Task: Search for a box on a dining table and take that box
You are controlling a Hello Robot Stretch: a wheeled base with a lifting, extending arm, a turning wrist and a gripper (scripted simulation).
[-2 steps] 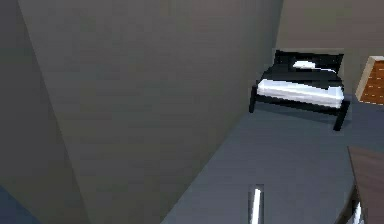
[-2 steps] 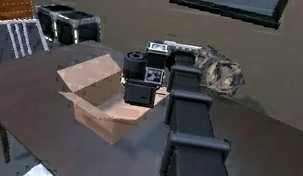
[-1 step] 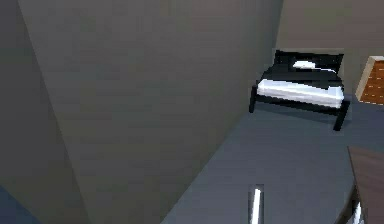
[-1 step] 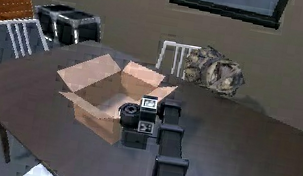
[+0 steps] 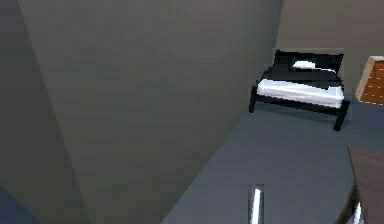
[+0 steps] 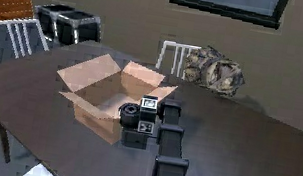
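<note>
My arm (image 6: 171, 170) rose over the near edge of the dining table (image 6: 260, 159) and reached across its dark top. At the arm's far end, my gripper (image 6: 126, 122) lay against the near side of the box (image 6: 99, 88). The box was brown cardboard with its flaps spread open, and it stood on the table, toward the end at the arm side view's left. Since the box rested on the table right at my fingers, I could not tell whether they held anything or touched the cardboard. A white chair (image 6: 173, 51) stood at the table's far side, with a mottled bundle (image 6: 215, 71) at the far edge just beside it. A second white chair (image 6: 14, 36) stood off the table's left end. Two black bins (image 6: 68, 24) sat beyond the table, near the wall. The forward view held a black-framed bed (image 5: 300, 90). Its place relative to the table could not be determined.
</note>
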